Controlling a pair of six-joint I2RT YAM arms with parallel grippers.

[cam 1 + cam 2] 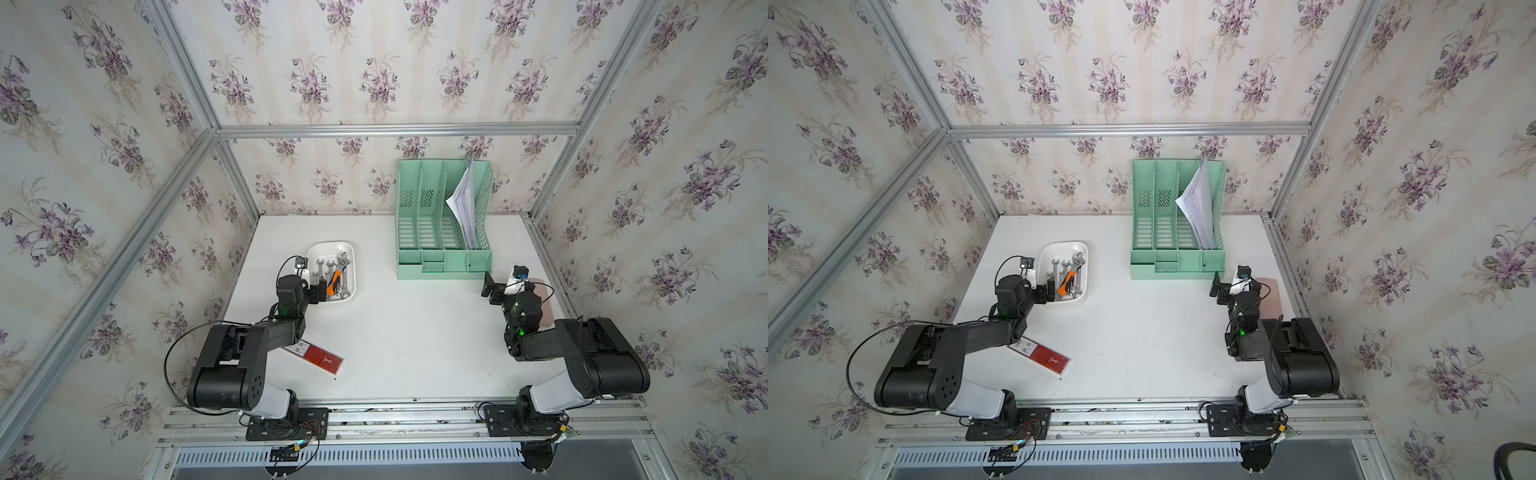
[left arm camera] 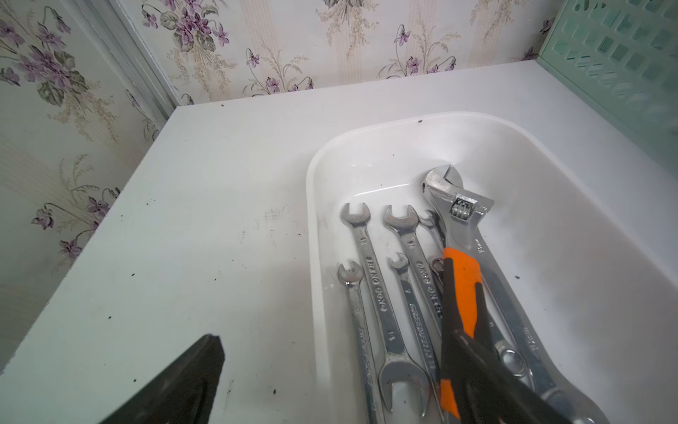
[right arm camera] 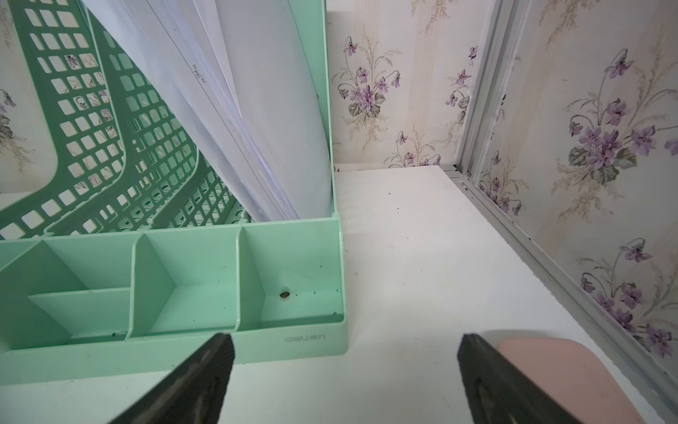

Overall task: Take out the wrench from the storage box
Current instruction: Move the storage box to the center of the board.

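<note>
White matte tabletop (image 1: 407,332) within floral-papered walls. At its 10 o'clock, shallow glossy white plastic storage box (image 1: 328,250), rounded corners, sloping sides. Left gripper (image 1: 317,292) nearer, jaws spread wide, straddling the box's 7 o'clock corner; right gripper (image 1: 490,289) spread too, empty, well apart toward 3. Inside the box, slim chrome steel open-ended wrenches (image 2: 371,279), side by side, long axes 12 to 6, just at 1 o'clock from the left gripper.

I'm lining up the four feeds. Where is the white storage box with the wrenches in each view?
In a top view: the storage box sits left of centre.
In a top view: again left of centre.
Left wrist: it fills the picture's lower right.
Right wrist: not in it.
Shared landmark: the mint-green file organizer, seen in all four.
</note>
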